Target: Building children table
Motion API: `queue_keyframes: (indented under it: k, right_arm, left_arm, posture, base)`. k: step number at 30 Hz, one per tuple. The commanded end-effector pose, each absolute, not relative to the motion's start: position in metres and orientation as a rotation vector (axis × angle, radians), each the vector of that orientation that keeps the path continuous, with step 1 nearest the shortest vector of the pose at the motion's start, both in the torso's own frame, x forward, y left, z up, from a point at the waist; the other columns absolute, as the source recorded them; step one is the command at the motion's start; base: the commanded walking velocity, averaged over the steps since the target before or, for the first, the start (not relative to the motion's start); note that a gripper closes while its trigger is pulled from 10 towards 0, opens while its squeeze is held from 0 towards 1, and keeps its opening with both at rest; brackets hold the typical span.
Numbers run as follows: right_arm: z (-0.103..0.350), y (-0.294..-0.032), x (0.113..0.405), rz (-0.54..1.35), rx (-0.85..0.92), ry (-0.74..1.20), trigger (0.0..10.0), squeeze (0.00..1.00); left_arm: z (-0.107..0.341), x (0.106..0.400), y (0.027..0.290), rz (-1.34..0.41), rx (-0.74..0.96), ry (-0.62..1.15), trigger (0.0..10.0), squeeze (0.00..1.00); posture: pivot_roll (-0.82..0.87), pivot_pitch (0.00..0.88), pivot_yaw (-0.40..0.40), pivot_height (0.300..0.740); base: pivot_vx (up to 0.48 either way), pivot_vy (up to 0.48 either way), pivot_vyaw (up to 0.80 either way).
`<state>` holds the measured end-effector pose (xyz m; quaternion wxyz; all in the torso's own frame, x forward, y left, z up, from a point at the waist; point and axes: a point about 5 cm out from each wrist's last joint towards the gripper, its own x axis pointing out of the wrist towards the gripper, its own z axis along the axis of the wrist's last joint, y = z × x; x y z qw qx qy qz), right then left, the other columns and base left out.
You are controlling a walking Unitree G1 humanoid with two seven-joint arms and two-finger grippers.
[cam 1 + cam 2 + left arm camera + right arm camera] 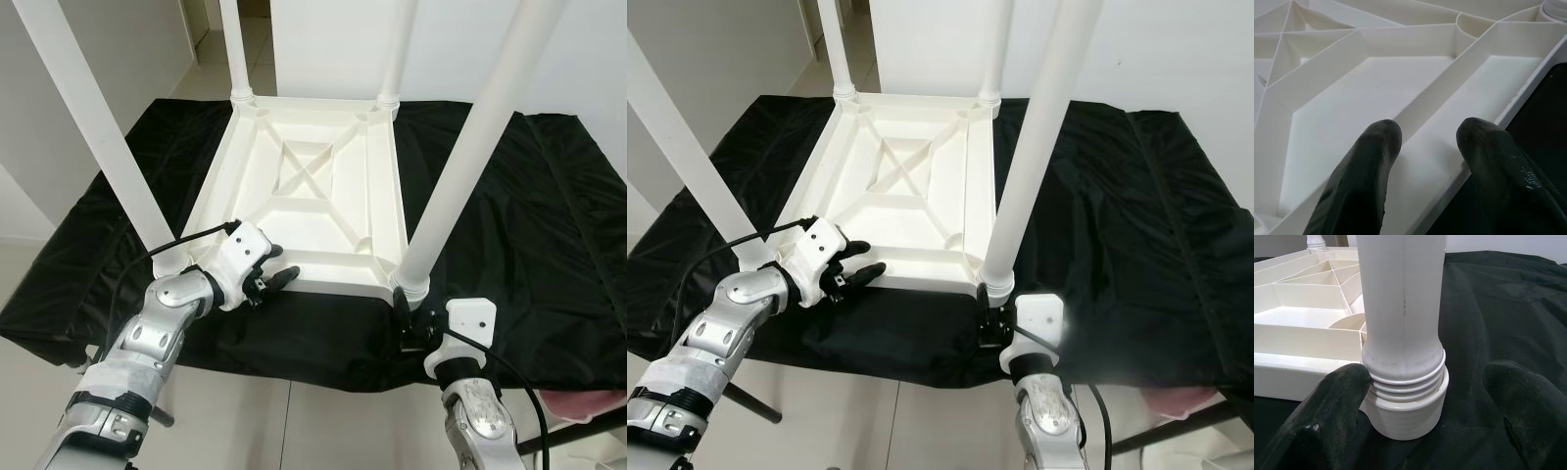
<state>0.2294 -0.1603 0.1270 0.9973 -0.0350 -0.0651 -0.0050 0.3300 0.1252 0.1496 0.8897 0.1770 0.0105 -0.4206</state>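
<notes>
The white tabletop (pixel 323 186) lay upside down on a black cloth (pixel 549 215), ribs up, so its four legs could stand in the corner sockets. The left gripper (pixel 277 279) rested at the near rim, fingers narrowly apart and holding nothing, probably to steady the top. The right gripper (pixel 1422 401) sat at the base of the near right leg (pixel 460 166), fingers wide on either side of its threaded collar (pixel 1403 369), apparently placed to turn it home.
</notes>
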Motion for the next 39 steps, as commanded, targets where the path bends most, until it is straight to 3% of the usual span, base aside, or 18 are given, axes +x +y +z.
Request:
queue_keyframes:
  k: [1,13,20,21,22,23,28,29,39]
  right_arm:
    - [0.124,-0.159,0.229,-0.018,-0.064,-0.121,10.0,0.00]
    - [0.126,-0.157,0.230,0.004,-0.069,-0.142,10.0,0.00]
    - [0.131,-0.152,0.232,0.079,-0.044,-0.174,10.0,0.00]
    - [0.133,-0.152,0.233,0.081,-0.042,-0.177,10.0,0.78]
    - [0.133,-0.152,0.233,0.082,-0.042,-0.180,10.0,0.78]
    - [0.134,-0.150,0.234,0.104,-0.015,-0.185,10.0,1.00]
    - [0.137,-0.149,0.234,0.120,-0.013,-0.196,10.0,1.00]
    - [0.142,-0.150,0.240,0.124,-0.015,-0.212,10.0,0.00]
    - [0.172,-0.139,0.266,0.111,0.021,-0.301,10.0,0.00]
  left_arm:
    - [0.144,0.326,0.126,-0.978,0.384,0.060,10.0,0.00]
    - [0.149,0.318,0.128,-1.022,0.278,0.046,10.0,0.00]
    - [0.172,0.310,0.121,-0.984,0.200,-0.061,10.0,0.00]
    - [0.174,0.307,0.119,-0.989,0.185,-0.067,10.0,0.00]
    - [0.176,0.305,0.119,-0.992,0.174,-0.069,10.0,0.00]
    - [0.174,0.304,0.118,-0.988,0.173,-0.063,10.0,0.00]
    - [0.170,0.302,0.119,-0.981,0.176,-0.051,10.0,0.00]
    - [0.167,0.301,0.119,-0.969,0.180,-0.039,10.0,0.00]
    - [0.166,0.282,0.104,-1.021,0.163,-0.024,10.0,0.00]
  posture:
    - [-0.08,0.091,0.072,0.740]
    - [-0.07,0.104,0.062,0.740]
    - [-0.07,0.105,0.057,0.740]
    - [-0.07,0.107,0.056,0.740]
    - [-0.07,0.107,0.056,0.740]
    - [-0.06,0.106,0.049,0.740]
    - [-0.06,0.106,0.046,0.740]
    - [-0.06,0.105,0.043,0.740]
    - [-0.05,0.098,0.036,0.740]
  base:
    - [0.000,0.000,0.00]
    - [0.000,0.000,0.00]
    - [0.000,0.000,0.00]
    - [0.000,0.000,0.00]
    - [0.000,0.000,0.00]
    - [0.000,0.000,0.00]
    - [0.000,0.000,0.00]
    - [0.000,0.000,0.00]
    - [0.000,0.000,0.00]
